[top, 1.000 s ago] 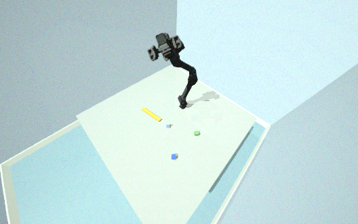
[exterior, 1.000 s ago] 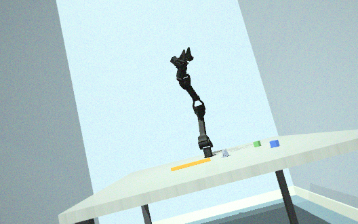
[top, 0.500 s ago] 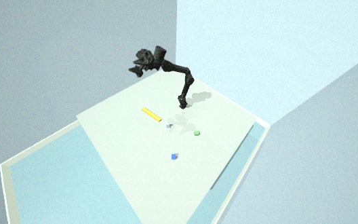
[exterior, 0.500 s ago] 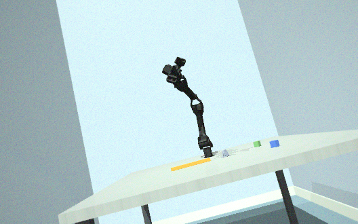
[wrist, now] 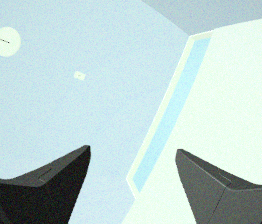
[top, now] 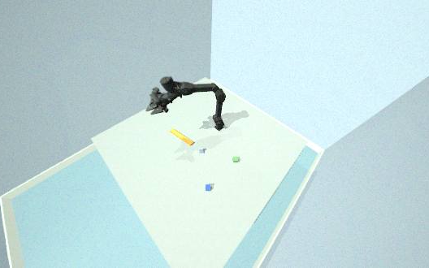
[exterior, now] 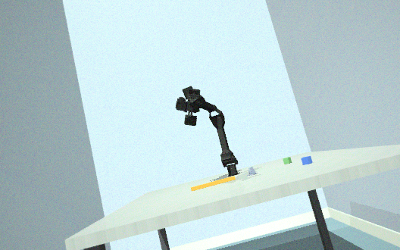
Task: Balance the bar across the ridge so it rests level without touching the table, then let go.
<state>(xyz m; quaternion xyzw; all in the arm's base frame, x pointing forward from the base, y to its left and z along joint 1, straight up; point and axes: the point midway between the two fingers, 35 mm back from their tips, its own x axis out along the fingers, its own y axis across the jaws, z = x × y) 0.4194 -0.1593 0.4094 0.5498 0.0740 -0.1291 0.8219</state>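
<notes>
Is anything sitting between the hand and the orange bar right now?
Nothing visible. The hand hangs open, high above the table; the orange bar lies flat with open air between. The cubes sit beyond the bar.

- The top view is looking down from high above and far off, at a slant, taking in most of the table (top: 147,203), the arm (top: 204,89) and the room corner behind.
- The exterior view is sitting low, near table-edge height, tilted, facing the table (exterior: 243,193) side-on from a distance.
- The wrist view is riding close behind the gripper (wrist: 131,183), looking past both fingertips toward the table's edge (wrist: 202,183).
- Top and exterior are sharing the arm and the tabletop.
</notes>
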